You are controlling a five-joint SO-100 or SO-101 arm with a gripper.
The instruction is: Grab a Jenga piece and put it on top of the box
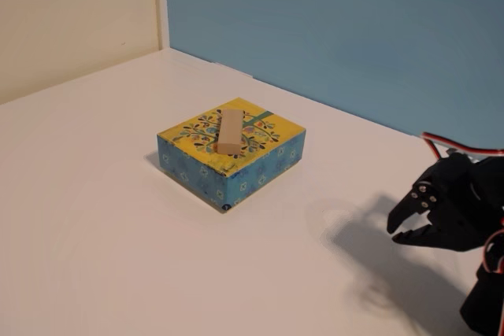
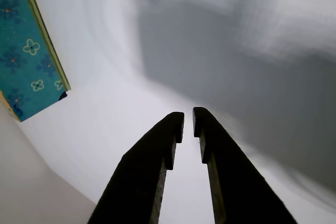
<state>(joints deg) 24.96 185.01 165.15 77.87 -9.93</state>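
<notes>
Box (image 1: 231, 153): rests flat on the white table (image 1: 94, 218), centre of the fixed view; yellow top up, giving a level seat. In the wrist view its blue side (image 2: 26, 51) sits at 10 o'clock.

Block (image 1: 230, 132): lies flat across the box top, fully supported; placement looks complete.

Gripper (image 1: 403, 233): at 4 o'clock from the box, well apart, low over the table; jaws nearly closed, a narrow gap only, holding nothing.

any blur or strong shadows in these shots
Fixed view: sharp enough, the pincer casts a dark shadow on the white table, and the box a faint one. Wrist view: background smeared and blurry, only the dark fingers and the box's flowered blue side read clearly.
</notes>
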